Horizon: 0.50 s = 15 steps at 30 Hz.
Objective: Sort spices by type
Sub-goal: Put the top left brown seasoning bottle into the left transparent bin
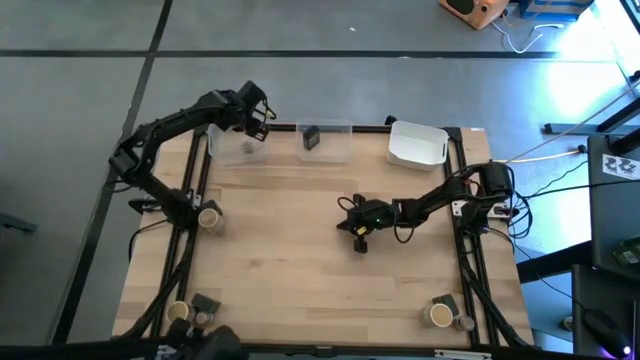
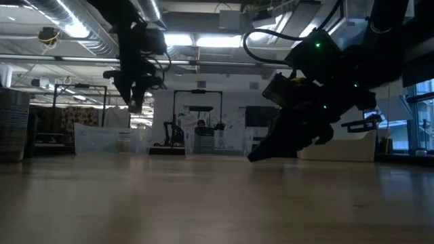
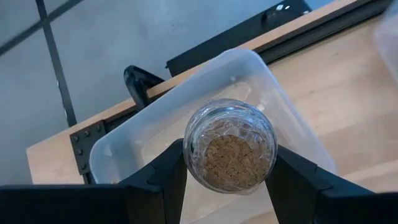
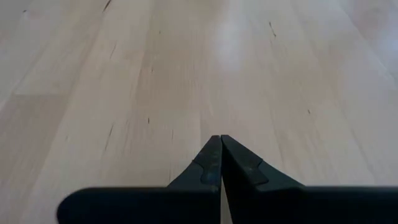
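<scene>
We record the left gripper [image 3: 229, 180] raised over the left clear tub [image 1: 238, 143] at the table's far edge, its jaws about half open and clamped on a small round jar [image 3: 230, 146] of brownish granules; the jar sits squarely between the two fingers [image 3: 163, 180], touching both, its glass bottom turned toward the wrist camera and the tub directly beyond it. In the high view the same gripper [image 1: 258, 117] hangs over the tub's far right part, and one small item [image 1: 248, 148] lies in that tub, below and near the jaws; its kind we cannot tell. A middle clear tub [image 1: 325, 140] stands to the right of the left jaws, holding one dark block [image 1: 311, 137]. A white tub [image 1: 417, 144] stands further right, well apart from both grippers. We record the right gripper [image 4: 221, 163] low over the bare table [image 4: 186, 74] near the middle, jaws fully closed, tips touching, holding nothing; only wood shows ahead of them. In the high view this gripper [image 1: 352, 215] points left. In the low view the left gripper [image 2: 135, 102] hangs well above the table and the right gripper [image 2: 261, 152] slants down close to it. Other spices lie well apart from both jaws: a tan cylinder [image 1: 210, 218] at the left edge, a cluster [image 1: 192, 311] at the near left corner, another cluster [image 1: 448, 313] at the near right corner.
</scene>
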Tool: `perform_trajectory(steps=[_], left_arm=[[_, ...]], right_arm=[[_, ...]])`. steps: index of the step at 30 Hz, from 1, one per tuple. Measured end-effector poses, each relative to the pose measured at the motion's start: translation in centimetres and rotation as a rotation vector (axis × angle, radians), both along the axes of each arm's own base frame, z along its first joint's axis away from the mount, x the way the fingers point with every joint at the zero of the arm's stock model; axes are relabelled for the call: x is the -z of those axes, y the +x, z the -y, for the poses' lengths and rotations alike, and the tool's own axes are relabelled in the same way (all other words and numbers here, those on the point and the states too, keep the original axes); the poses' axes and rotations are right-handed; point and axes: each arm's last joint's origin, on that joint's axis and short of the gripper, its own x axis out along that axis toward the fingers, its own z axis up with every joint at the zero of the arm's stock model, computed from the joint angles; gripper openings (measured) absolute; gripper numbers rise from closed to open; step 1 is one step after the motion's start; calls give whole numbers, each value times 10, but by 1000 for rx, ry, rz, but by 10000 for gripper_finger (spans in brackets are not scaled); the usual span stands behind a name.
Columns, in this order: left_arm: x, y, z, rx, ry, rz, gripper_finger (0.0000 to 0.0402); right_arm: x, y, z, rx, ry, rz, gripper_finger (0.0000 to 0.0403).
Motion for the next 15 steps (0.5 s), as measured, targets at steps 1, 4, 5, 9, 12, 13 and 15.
perform_trajectory(steps=[1,4,5,9,12,13,15], left_arm=[[3,0,-2,-4,-8,-6,168],[14,2,-10,-17,-31,-25,168],[18,4,-13,-21,-36,-28,168],[32,8,-24,-36,-45,-30,168],[44,8,-30,-66,-73,-42,168],[48,8,-32,-71,-81,-49,168],[54,9,-35,-80,-91,-56,168]], right_arm=[[0,0,0,0,0,0,11],[0,0,0,0,0,0,11],[0,0,0,0,0,0,11],[0,0,0,0,0,0,11],[0,0,0,-1,0,0,11],[0,0,0,-2,1,-1,11],[0,0,0,-6,4,-1,11]])
